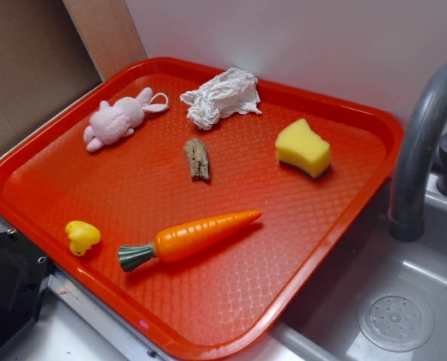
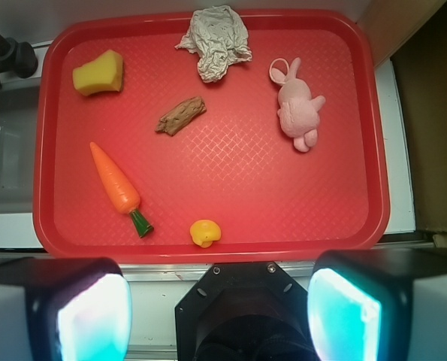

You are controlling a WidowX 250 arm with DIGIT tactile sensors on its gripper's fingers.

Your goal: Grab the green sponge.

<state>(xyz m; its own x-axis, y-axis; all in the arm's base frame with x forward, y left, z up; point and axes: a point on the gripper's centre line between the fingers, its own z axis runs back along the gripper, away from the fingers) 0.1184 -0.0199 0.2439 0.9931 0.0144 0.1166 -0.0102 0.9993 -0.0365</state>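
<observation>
green sponge (image 1: pixel 303 148) alone near tray (image 1: pixel 50 162) corner; hand (image 2: pixel 219 304) spread wide, empty

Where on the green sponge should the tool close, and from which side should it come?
Probably from straight above, closing across the narrow waist of the green sponge, where its curved sides pinch in. It lies flat on the red tray, yellow foam up and dark scouring layer underneath, nothing touching it. The tool is open and well away from it.

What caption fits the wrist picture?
Open jaws hover off the red tray, far from the green sponge.
</observation>
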